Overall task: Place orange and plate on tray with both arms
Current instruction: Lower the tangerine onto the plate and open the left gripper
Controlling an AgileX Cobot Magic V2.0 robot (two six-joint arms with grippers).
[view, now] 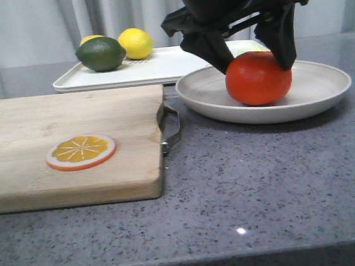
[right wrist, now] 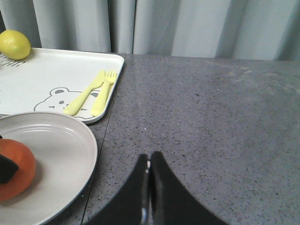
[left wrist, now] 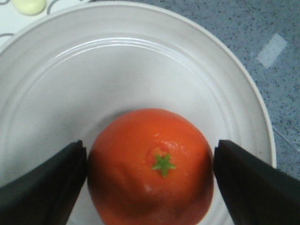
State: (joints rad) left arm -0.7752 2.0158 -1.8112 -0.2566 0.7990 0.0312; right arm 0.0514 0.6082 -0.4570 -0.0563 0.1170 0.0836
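The orange rests in the off-white plate on the grey counter, right of centre in the front view. My left gripper stands still over it, opening. In the left wrist view the black fingers are at both sides of the orange, whose green stem star faces up, with the plate under it. The white tray lies just behind the plate. My right gripper hovers shut over bare counter, right of the plate, holding nothing.
A lime and lemons sit at the tray's far left. A yellow fork and spoon lie near the tray's right edge. A wooden cutting board with an orange slice fills the left.
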